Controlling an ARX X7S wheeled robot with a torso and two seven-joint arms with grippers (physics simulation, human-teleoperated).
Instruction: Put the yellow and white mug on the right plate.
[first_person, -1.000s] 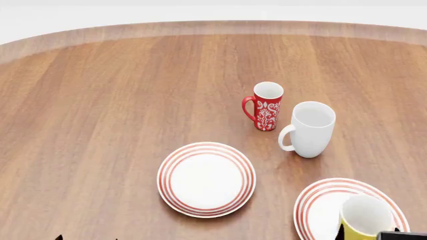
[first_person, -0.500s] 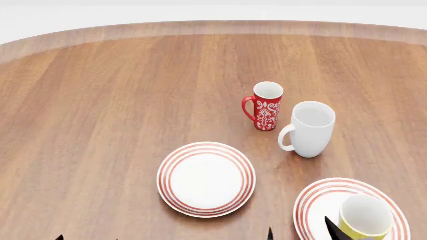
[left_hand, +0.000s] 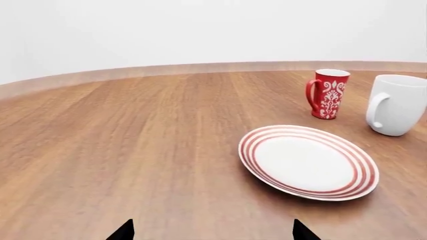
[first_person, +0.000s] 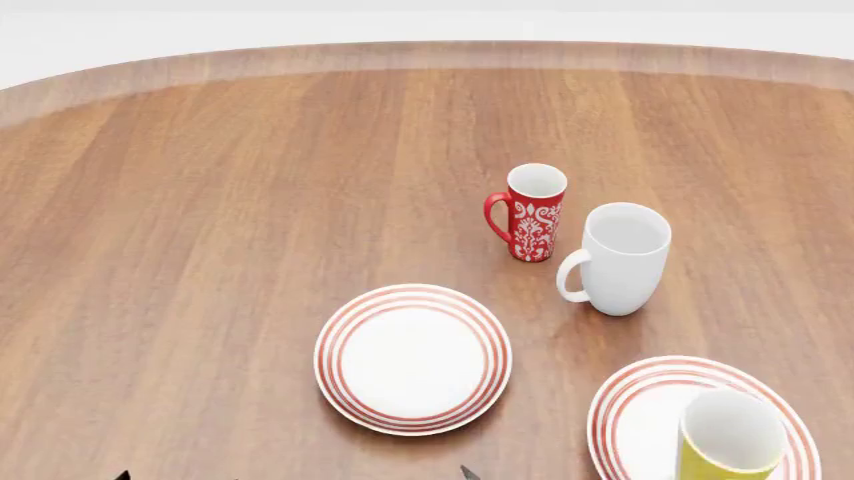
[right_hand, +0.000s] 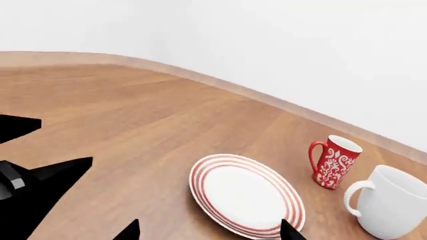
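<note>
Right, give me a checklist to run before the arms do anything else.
1. yellow and white mug on the right plate: ok, it stands inside the red rings.
2. Mug upright: ok, opening faces up.
3. right gripper clear of the mug: ok, nothing between its tips.
4. left gripper empty: ok, tips spread over bare table.
5. Mug's base and handle: cannot tell, cut off by the head view's lower edge.
6. white mug and red patterned mug upright: ok.

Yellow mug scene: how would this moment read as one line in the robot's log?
yellow and white mug: upright on right plate | left gripper: open, holding nothing | right gripper: open, holding nothing | left plate: bare
</note>
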